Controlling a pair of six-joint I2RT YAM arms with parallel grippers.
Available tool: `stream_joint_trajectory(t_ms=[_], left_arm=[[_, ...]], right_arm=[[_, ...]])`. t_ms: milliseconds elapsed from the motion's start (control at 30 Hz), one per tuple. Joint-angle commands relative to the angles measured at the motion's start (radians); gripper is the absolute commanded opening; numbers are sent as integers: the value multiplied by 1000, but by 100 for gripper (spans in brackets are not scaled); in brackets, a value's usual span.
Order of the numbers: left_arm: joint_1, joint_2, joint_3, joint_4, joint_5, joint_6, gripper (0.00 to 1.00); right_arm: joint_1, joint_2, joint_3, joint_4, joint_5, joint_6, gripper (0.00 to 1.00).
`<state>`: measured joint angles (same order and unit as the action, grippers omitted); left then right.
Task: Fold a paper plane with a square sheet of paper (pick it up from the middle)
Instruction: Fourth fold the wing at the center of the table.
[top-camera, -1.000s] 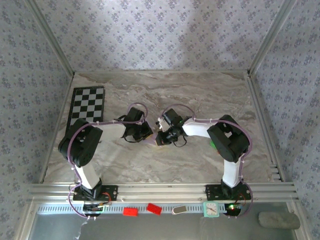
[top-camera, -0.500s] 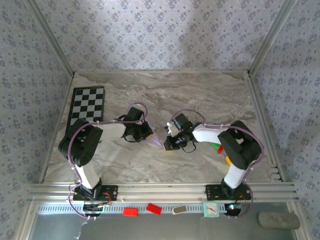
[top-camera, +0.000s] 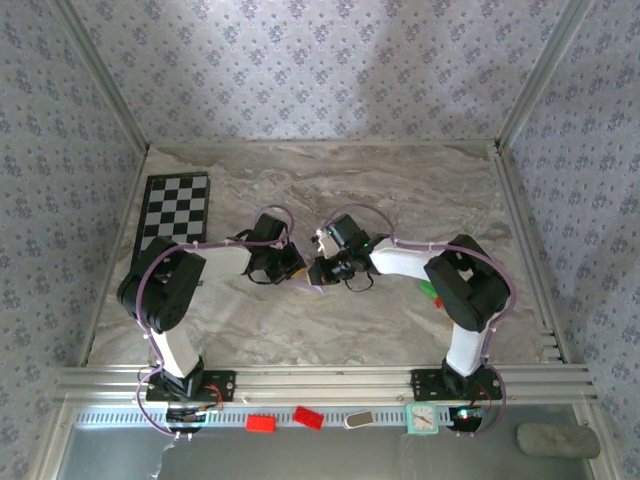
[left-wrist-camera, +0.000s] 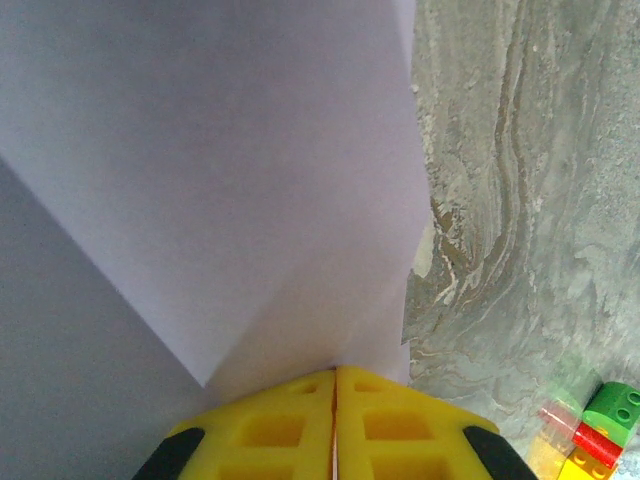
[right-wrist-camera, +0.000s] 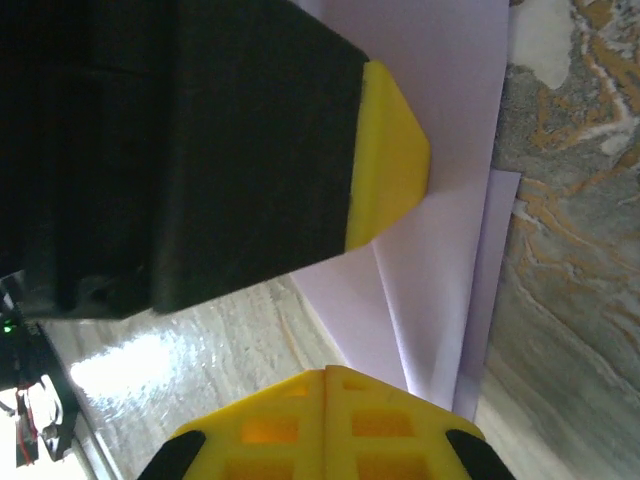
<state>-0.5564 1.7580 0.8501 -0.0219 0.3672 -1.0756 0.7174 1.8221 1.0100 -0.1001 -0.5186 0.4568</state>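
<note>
Pale lilac paper sheet (left-wrist-camera: 250, 180), folded into overlapping layers, is at the centre of the overhead view, over the grey marbled desk (top-camera: 400, 190), between the two arms. Left gripper (left-wrist-camera: 335, 385): yellow fingers closed, pinching the sheet's near edge. Right gripper (right-wrist-camera: 325, 385): fingers fully closed at the sheet's edge; a grip on it cannot be confirmed.
</note>
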Motion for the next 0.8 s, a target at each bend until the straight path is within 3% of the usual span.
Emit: stream_joint_trajectory(t_ms=[0,300,767], left_arm=[[7,56,-37,-93,-59,-15,9],[11,26,-28,-80,-35,-4,10],[66,-75,66,-109,-62,185,20]], right_arm=[[-1,40,23,-13,30,11,3],[-12,88,0,-28,55,0,2],[-45,118,-37,-75,0,-32,2]])
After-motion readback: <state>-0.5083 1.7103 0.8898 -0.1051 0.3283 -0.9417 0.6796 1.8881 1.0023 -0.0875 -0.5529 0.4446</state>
